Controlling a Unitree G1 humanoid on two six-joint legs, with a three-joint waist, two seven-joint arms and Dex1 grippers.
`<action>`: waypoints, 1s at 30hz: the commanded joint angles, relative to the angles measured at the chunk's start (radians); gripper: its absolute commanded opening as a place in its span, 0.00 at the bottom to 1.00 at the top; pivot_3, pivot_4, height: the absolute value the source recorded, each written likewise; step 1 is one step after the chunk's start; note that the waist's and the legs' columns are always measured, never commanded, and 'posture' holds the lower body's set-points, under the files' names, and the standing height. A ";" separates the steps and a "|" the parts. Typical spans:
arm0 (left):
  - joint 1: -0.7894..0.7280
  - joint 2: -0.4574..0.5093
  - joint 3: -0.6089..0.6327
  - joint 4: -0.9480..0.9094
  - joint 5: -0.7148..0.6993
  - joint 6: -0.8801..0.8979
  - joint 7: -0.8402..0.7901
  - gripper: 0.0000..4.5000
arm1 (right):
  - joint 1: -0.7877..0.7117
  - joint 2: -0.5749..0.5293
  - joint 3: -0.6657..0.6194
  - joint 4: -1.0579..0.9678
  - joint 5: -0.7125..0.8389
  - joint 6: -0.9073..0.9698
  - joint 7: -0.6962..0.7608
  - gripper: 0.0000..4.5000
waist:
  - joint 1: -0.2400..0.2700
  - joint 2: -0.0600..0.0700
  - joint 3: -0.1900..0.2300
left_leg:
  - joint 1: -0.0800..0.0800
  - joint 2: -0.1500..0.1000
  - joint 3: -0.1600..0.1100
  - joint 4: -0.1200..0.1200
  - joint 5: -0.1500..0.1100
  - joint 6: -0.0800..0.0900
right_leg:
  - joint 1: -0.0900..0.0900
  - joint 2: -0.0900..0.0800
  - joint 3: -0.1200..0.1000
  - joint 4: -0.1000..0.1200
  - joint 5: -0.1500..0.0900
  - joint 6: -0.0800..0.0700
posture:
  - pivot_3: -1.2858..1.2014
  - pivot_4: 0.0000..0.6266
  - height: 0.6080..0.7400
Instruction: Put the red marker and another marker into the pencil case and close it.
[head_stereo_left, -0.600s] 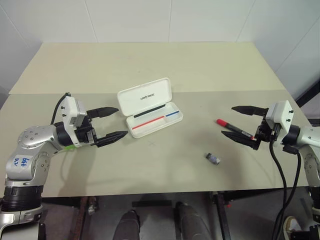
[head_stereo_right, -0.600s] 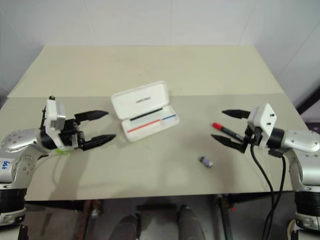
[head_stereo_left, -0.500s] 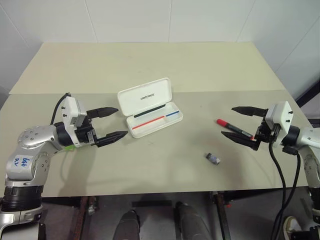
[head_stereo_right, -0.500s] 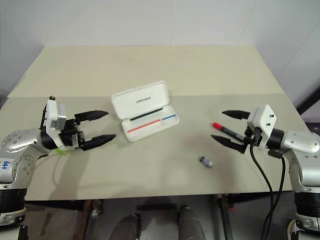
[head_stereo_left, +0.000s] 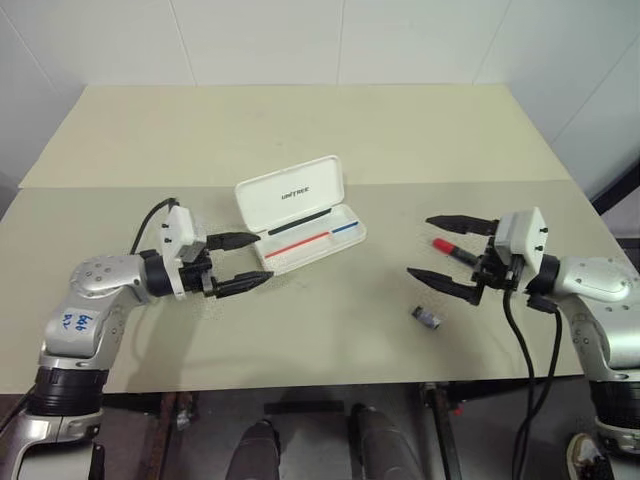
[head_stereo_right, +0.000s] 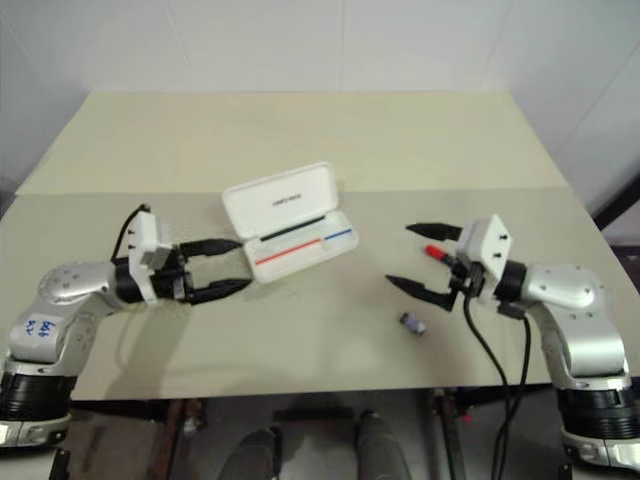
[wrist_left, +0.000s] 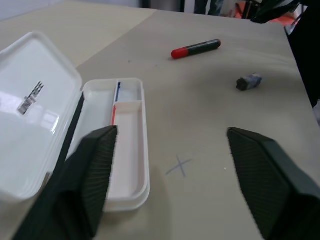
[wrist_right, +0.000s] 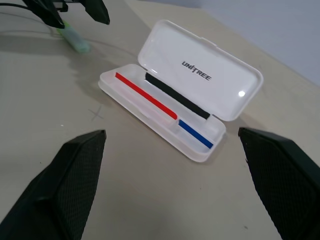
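Both arms swung inward toward the middle of the tabletop (head_stereo_left: 300, 130) within the last half second. Left claw (head_stereo_left: 252, 262) now just left of the pencil case (head_stereo_left: 300, 213), previously slightly farther from it; fingers spread, narrower than before, holding nothing. Right claw (head_stereo_left: 441, 249) shifted left, now over the red marker (head_stereo_left: 446, 246); fingers spread wide, one on the far side and one on the near side, no contact judged. Red marker lying flat on the tabletop right of the case, unmoved. Pencil case open, lid tilted back toward the far side, tray empty of markers. Green marker (wrist_right: 74, 40) on the tabletop beside the left arm. Small grey stub (head_stereo_left: 426, 318) lying near the right claw, untouched. Judgement: approach phase only; neither marker gripped yet, nothing loaded, closing step pending.
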 joint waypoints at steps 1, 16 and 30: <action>-0.021 -0.029 -0.055 0.032 0.075 -0.036 0.031 0.64 | -0.006 0.014 -0.004 -0.064 0.025 0.009 -0.030 1.00 | 0.000 0.000 0.000 | 0.000 0.000 0.000 0.000 0.000 0.000 | 0.000 0.000 0.000 0.000 0.000 0.000 | 0.52 0.24 1.00; -0.140 -0.163 -0.177 0.287 0.270 -0.187 0.075 0.64 | 0.018 0.078 0.028 -0.204 0.012 0.054 -0.155 1.00 | 0.009 0.000 0.000 | 0.000 0.000 0.000 0.001 0.000 0.000 | 0.000 0.000 0.000 0.001 0.001 0.002 | 0.52 0.24 1.00; -0.221 -0.194 -0.231 0.380 0.336 -0.172 0.052 0.57 | 0.087 -0.010 0.001 -0.297 0.068 0.143 -0.121 1.00 | 0.024 0.000 0.000 | -0.001 0.000 -0.001 0.003 0.000 0.000 | 0.000 0.000 0.000 0.001 0.002 0.003 | 0.52 0.24 1.00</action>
